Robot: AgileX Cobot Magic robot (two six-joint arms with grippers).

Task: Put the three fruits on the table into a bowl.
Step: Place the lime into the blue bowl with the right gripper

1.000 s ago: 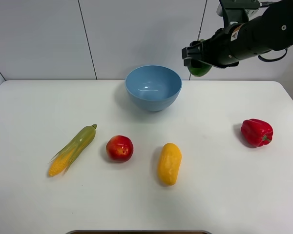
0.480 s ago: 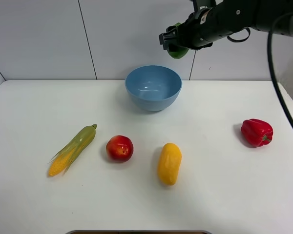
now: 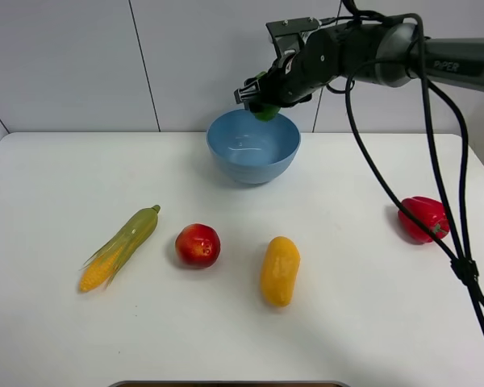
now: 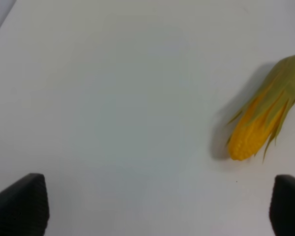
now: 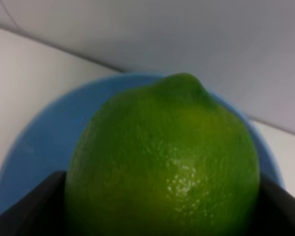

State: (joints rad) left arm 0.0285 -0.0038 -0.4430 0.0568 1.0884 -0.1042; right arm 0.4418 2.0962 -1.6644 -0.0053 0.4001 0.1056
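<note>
Holding the lime (image 5: 162,162) clenched in our right claw (image 3: 260,100), we hang over the bowl (image 3: 253,157), above its mouth, so a release should drop it straight down inside. A second back we were well off to the bowl's right. The apple (image 3: 198,245) and mango (image 3: 280,270) lie on the surface (image 3: 355,330) in front of the bowl; our left claw (image 4: 152,209) is released, empty.

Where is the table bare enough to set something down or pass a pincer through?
Bare: the table left of the bowl, behind the corn; the stretch between mango and pepper; the front strip. Crowded: the corn, apple, mango row, and over the bowl, where the right pincer holds the lime.
</note>
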